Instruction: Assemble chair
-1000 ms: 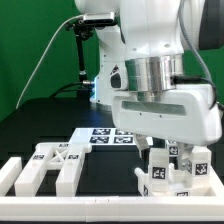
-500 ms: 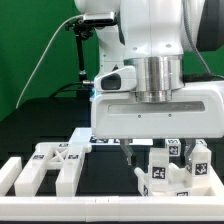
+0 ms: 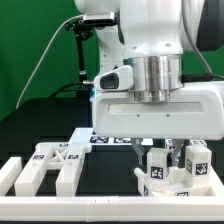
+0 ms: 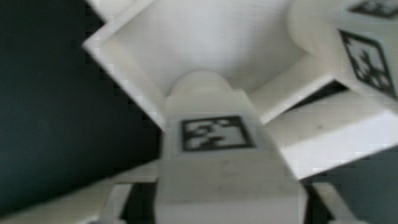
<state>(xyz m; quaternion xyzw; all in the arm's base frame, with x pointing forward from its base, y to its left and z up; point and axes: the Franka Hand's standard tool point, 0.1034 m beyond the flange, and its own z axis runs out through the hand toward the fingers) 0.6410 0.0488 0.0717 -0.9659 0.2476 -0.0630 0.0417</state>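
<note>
Found the jaws low over a cluster of chair parts (image 3: 190, 165), set about an upright tagged block (image 3: 158, 172). Judged that they are clamped on it, not merely straddling it; saw no clear gap. Judged this to be the grasping step, with the arm (image 3: 150, 60) held square above the block so that the jaws meet its flat sides.

Located the cluster just off the marker board (image 3: 110, 138), toward the exterior view's right and nearer the camera. Noted in the wrist view a tagged white bar (image 4: 215, 140) centred beneath the wrist, tag on its upright side, with other white pieces close beside it. Located a further chair part, a frame of bars (image 3: 55, 165), lying flat on the worktop (image 3: 40, 115) off the marker board's opposite side, well apart from the cluster.

Saw upright blocks already set in the white base and judged the assembly to be partly done. Flagged one risk: neighbouring pieces crowding the target may shift or tip.
</note>
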